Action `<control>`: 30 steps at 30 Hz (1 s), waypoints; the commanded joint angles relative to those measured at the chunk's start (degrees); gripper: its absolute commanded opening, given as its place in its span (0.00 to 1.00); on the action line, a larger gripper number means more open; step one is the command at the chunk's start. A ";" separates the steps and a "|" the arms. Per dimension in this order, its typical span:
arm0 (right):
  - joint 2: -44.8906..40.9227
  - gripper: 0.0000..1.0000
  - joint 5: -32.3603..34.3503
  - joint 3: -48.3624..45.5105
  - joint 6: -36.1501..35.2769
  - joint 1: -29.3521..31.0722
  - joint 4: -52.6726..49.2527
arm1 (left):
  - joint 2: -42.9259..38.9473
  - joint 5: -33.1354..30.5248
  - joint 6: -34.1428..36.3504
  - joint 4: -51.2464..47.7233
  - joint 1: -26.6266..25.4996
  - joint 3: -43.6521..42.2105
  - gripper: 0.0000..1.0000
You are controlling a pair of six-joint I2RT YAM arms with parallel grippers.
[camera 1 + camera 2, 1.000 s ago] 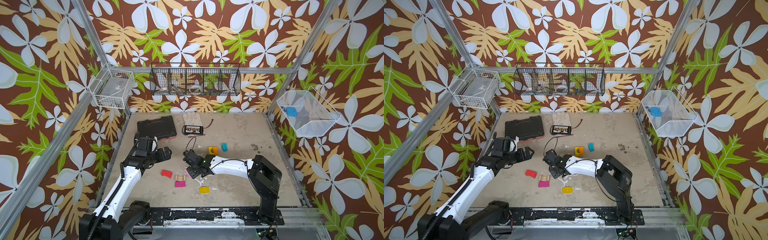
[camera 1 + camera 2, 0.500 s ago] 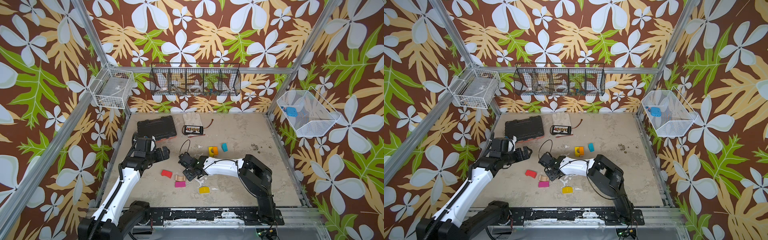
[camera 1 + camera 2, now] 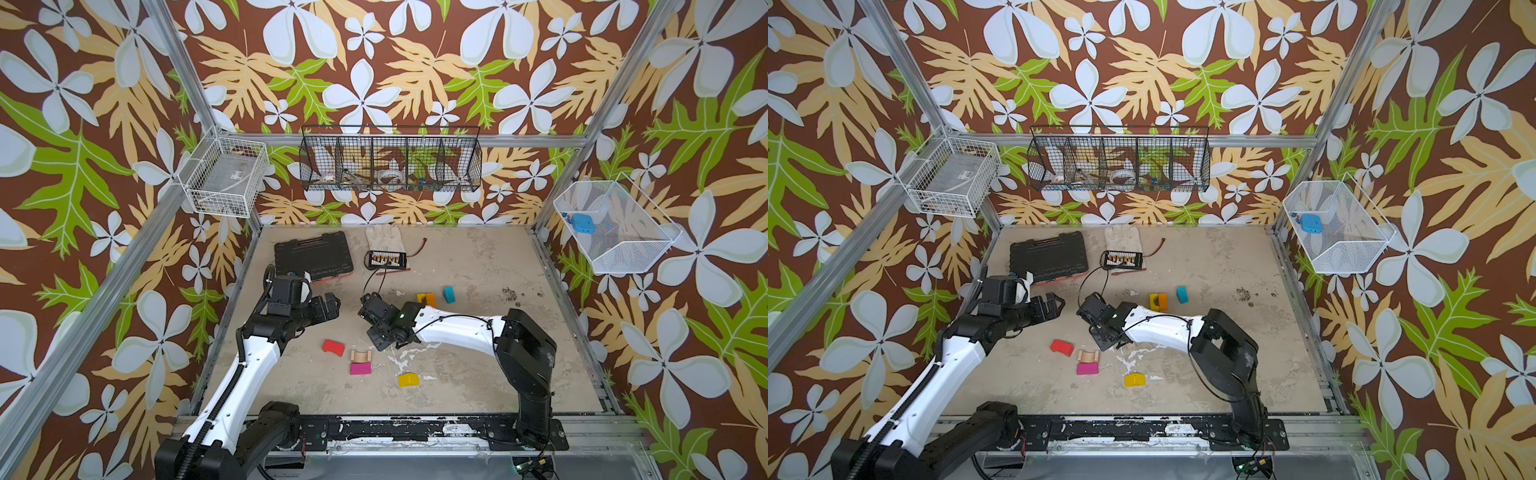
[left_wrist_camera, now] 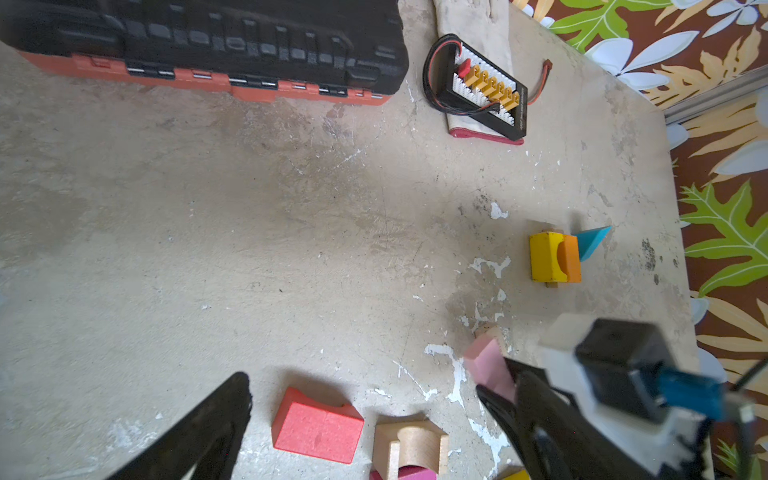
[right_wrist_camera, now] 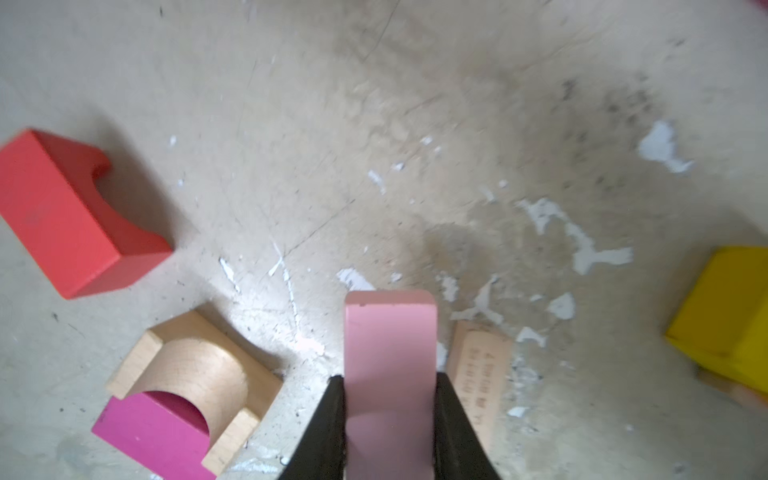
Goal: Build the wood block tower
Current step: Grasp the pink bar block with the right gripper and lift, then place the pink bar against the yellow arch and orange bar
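My right gripper (image 5: 390, 376) is shut on a pink block (image 5: 390, 332), low over the table beside a plain wood block (image 5: 478, 374); in both top views it (image 3: 378, 334) (image 3: 1105, 337) is at mid-table. To its left lie a red arch (image 3: 332, 348), a wood arch (image 3: 360, 356) and a magenta block (image 3: 360, 368). A yellow wedge (image 3: 408, 380) lies nearer the front. The tower (image 3: 427, 299) is a yellow-and-orange stack, with a teal wedge (image 3: 449, 294) beside it. My left gripper (image 4: 361, 386) hangs open above the red arch (image 4: 316, 428).
A black tool case (image 3: 312, 257) with an orange edge lies at the back left. A glove (image 3: 384, 240) and a connector board (image 3: 386, 259) with loose wires lie at the back middle. Wire baskets (image 3: 390, 164) hang on the walls.
My right gripper rose a little and its jaws closed onto the pink block. The left arm has barely moved and stays open.
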 commanded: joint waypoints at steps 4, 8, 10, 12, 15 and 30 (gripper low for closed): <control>-8.19 0.18 2.48 -1.34 2.16 -9.57 -1.43 | -1.11 6.77 0.79 2.36 0.01 -1.32 1.00; -10.58 0.18 1.10 -2.17 1.88 -17.79 -1.06 | -0.04 8.19 1.03 2.65 0.03 -1.52 1.00; -10.27 0.16 -1.18 -2.74 2.21 -21.14 -0.46 | 0.38 8.66 1.23 2.65 0.07 -1.51 1.00; -9.67 0.15 -2.32 -3.59 2.39 -22.83 0.29 | 0.32 8.34 1.14 2.57 0.03 -1.55 1.00; -8.56 0.15 -1.22 -4.74 2.22 -23.46 1.82 | 0.21 7.88 0.96 2.56 0.04 -1.60 1.00; -5.86 0.17 -1.54 -6.58 0.99 -24.44 2.13 | 0.47 7.57 0.88 2.49 0.02 -1.60 1.00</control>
